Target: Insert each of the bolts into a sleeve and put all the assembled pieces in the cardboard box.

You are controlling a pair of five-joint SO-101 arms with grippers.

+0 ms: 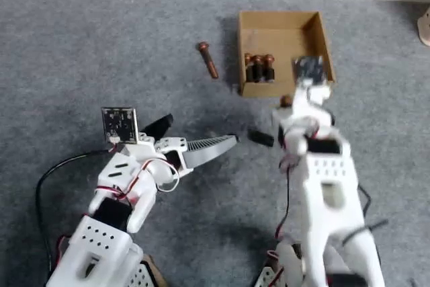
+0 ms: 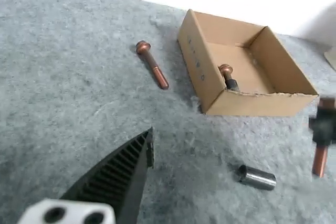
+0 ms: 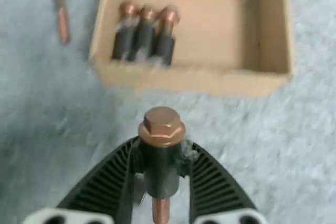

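Note:
The cardboard box (image 1: 316, 31) stands at the back of the grey carpet with three bolts in dark sleeves (image 1: 259, 68) lying side by side in its near left corner (image 3: 144, 35). My right gripper (image 3: 161, 148) is shut on another copper bolt in a sleeve (image 3: 160, 153), held just in front of the box's near wall (image 1: 285, 101). A bare copper bolt (image 1: 208, 60) lies left of the box (image 2: 152, 66). A loose dark sleeve (image 1: 261, 138) lies on the carpet (image 2: 256, 177). My left gripper (image 1: 201, 129) stands open, empty, left of that sleeve.
The carpet around the box and the bare bolt is free. A pale object (image 1: 424, 26) sits at the far right edge. The two arms stand close together near the loose sleeve.

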